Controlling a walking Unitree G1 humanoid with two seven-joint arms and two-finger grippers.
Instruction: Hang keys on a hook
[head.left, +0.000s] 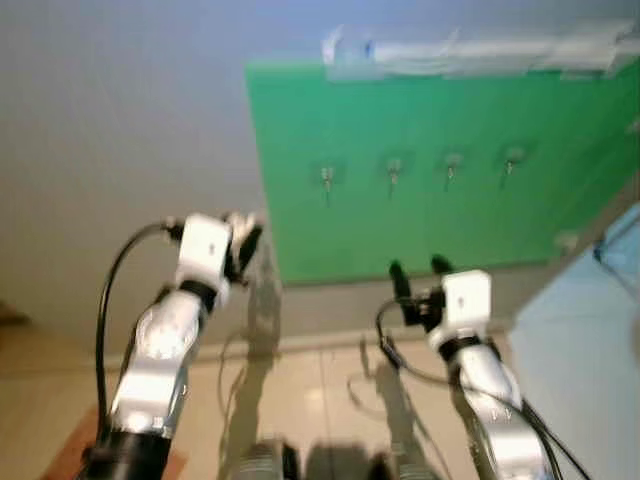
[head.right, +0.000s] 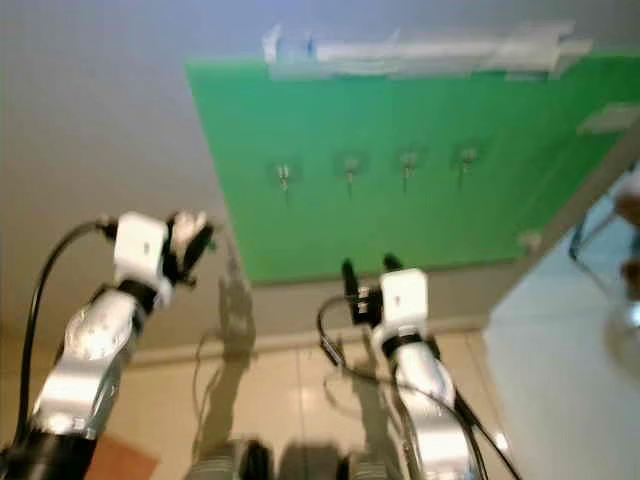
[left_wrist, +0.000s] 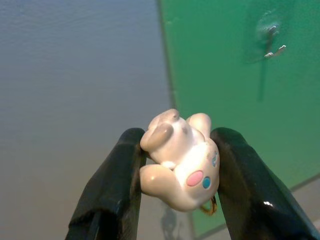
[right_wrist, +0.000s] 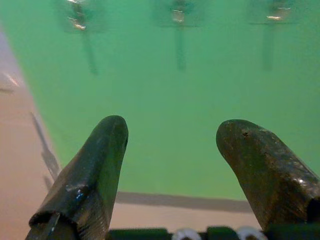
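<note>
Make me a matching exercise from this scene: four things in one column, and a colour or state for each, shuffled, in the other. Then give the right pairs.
Things
1. left gripper
2. right gripper
3. board
4. hooks

States
A. green, fixed to the wall
B. open, holding nothing
C. bare, nothing hanging on them
D. shut on a white plastic keychain

Pairs: 1-D, 2-B, 3-A, 4-C
</note>
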